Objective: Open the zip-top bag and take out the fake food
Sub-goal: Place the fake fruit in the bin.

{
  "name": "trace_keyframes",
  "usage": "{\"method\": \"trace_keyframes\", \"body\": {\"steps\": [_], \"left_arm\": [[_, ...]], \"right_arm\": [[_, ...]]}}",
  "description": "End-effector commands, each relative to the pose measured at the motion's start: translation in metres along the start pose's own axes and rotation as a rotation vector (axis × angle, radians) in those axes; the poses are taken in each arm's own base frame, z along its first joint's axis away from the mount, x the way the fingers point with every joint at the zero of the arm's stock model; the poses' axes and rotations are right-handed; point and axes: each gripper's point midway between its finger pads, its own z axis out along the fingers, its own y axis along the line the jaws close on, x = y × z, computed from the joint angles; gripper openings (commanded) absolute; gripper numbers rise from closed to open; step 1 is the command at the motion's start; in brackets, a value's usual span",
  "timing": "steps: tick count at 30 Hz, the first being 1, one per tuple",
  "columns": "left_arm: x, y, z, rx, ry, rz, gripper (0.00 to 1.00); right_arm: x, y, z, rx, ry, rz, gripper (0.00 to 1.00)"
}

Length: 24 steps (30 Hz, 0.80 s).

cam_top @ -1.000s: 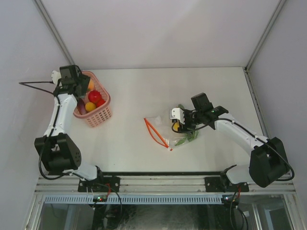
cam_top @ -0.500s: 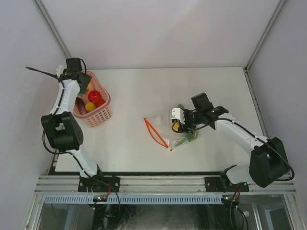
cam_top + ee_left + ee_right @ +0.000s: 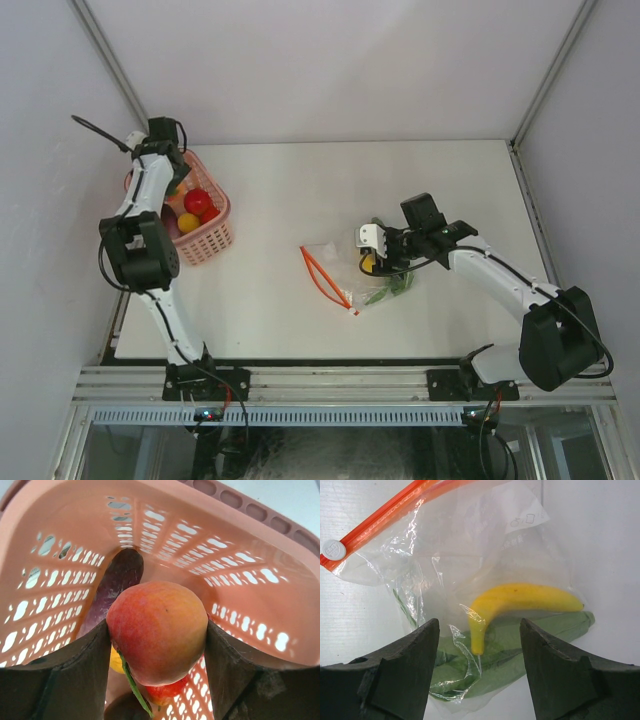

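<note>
**1. Right gripper** (image 3: 479,625): my fingers stand apart and hold nothing. They are low over the closed end of the zip-top bag (image 3: 470,545). I cannot tell whether they touch the film.

**2. Banana** (image 3: 520,600): it is inside the bag, just beyond my fingertips. Its long axis runs across my view from one finger's side toward the other, and the stem end curls down into the gap. My closing line therefore lies along its length, not across it. I judge a wrist turn is needed before any pinch.

**3. Green leafy piece** (image 3: 530,630): it is under the banana and lies the same way.

**4. Zipper strip** (image 3: 385,517): it is on the far side of the bag from me, up and to the left, with a white slider (image 3: 331,549) at one end. From the top view its two halves (image 3: 325,272) look parted, so I judge the mouth open. The contents must exit away from me.

**5. Left gripper** (image 3: 157,645): it is clamped on a peach-coloured fruit (image 3: 155,615) over the pink basket (image 3: 250,580), which holds an eggplant (image 3: 117,587). It is well apart from the bag, so my right arm is the nearer.
</note>
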Motion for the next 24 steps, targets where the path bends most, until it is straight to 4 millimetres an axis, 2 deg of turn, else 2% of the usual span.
{"method": "trace_keyframes", "body": {"steps": [1, 3, 6, 9, 15, 24], "left_arm": [[-0.018, 0.0, 0.004, -0.024, -0.055, 0.074, 0.56], [-0.018, 0.002, 0.007, -0.037, -0.06, 0.082, 0.63], [-0.021, 0.005, 0.005, -0.046, -0.071, 0.075, 0.79], [-0.024, 0.007, 0.001, -0.05, -0.082, 0.064, 0.99], [-0.027, 0.012, -0.008, -0.04, -0.094, 0.044, 1.0], [-0.041, 0.019, -0.057, 0.098, -0.149, -0.072, 1.0]], "right_arm": [[-0.019, -0.015, -0.014, 0.056, -0.035, -0.056, 0.65], [-0.018, -0.016, -0.014, 0.057, -0.034, -0.053, 0.65], [-0.017, -0.016, -0.015, 0.059, -0.035, -0.051, 0.65], [-0.018, -0.016, -0.016, 0.06, -0.036, -0.054, 0.65], [-0.02, -0.016, -0.018, 0.063, -0.043, -0.061, 0.65], [-0.023, -0.015, -0.02, 0.065, -0.056, -0.059, 0.66]]}}
